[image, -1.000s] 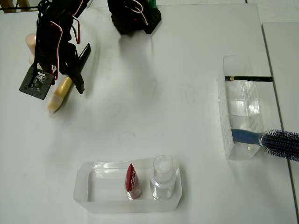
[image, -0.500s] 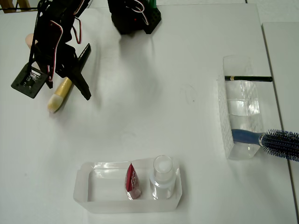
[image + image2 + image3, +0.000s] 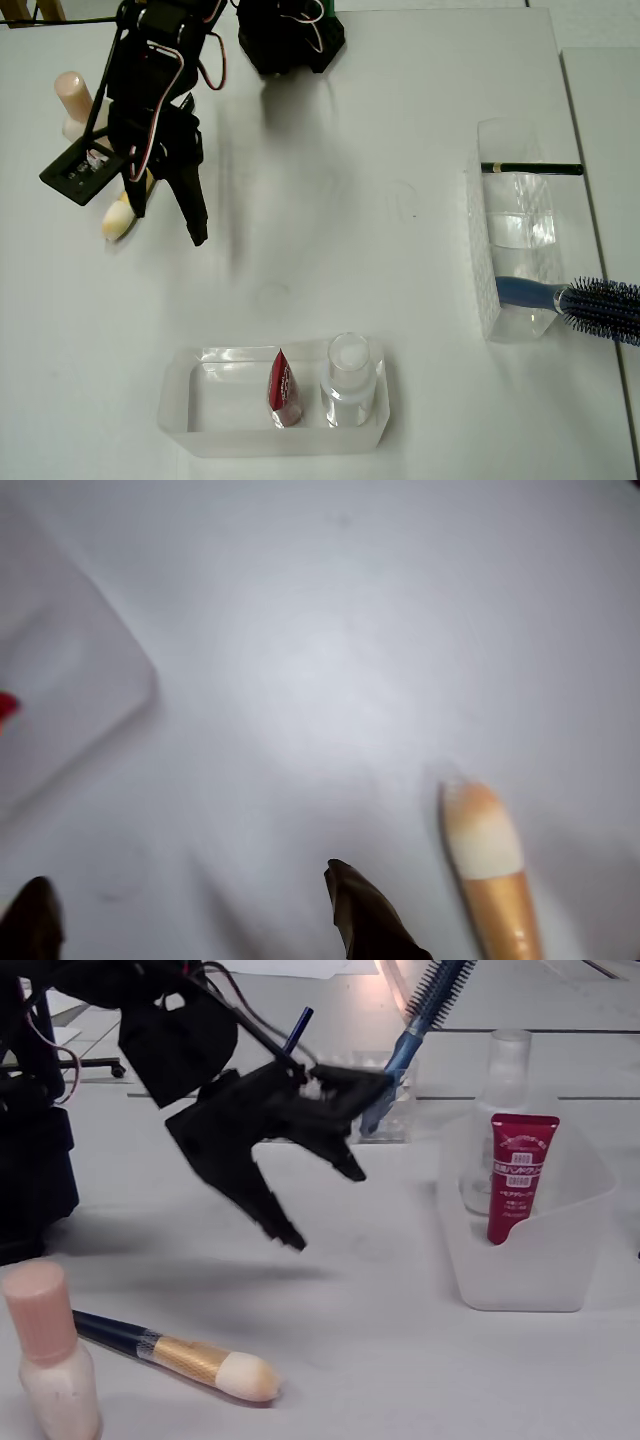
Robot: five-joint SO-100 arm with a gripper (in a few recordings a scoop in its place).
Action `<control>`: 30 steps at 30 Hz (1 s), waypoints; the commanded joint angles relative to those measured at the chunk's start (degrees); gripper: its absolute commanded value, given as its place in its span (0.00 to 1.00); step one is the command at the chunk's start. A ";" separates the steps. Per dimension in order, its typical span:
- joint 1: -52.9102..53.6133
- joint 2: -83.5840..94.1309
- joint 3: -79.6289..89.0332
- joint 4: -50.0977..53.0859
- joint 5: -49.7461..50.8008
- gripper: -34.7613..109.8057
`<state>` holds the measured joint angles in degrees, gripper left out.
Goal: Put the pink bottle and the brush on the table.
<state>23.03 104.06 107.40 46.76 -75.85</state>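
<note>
Both items lie released on the bench [image 3: 330,250]: pink bottle [image 3: 48,1365] upright, brush [image 3: 185,1358] flat just beside it, and the gripper [image 3: 315,1200] hangs above, spread and empty, suggesting placement is complete.

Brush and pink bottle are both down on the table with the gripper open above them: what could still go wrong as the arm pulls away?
The open gripper hangs close above the brush; a low swing could roll it.

The pink bottle stands upright beside the arm and could be knocked over.
</note>
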 commanded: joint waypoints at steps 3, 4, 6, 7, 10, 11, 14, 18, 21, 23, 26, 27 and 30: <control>-3.25 5.27 -0.97 -2.64 10.63 0.45; -3.87 5.80 -0.79 -3.16 12.83 0.45; -5.45 6.77 -0.53 -4.22 17.40 0.42; -6.42 7.38 -0.53 -4.83 20.48 0.41; -8.79 9.40 0.35 -6.50 27.33 0.40; -9.49 10.11 0.70 -6.77 29.00 0.39; -11.69 13.27 3.25 -8.53 34.28 0.37; -13.97 18.11 8.26 -11.69 39.73 0.33; -15.73 21.53 11.87 -12.66 42.36 0.29; -16.88 24.35 14.33 -12.39 44.82 0.26; -18.54 28.83 18.46 -12.57 48.96 0.24; -19.25 30.76 20.39 -12.74 50.71 0.24; -20.39 35.77 25.31 -13.10 56.87 0.24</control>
<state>2.37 134.38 129.73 34.19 -22.94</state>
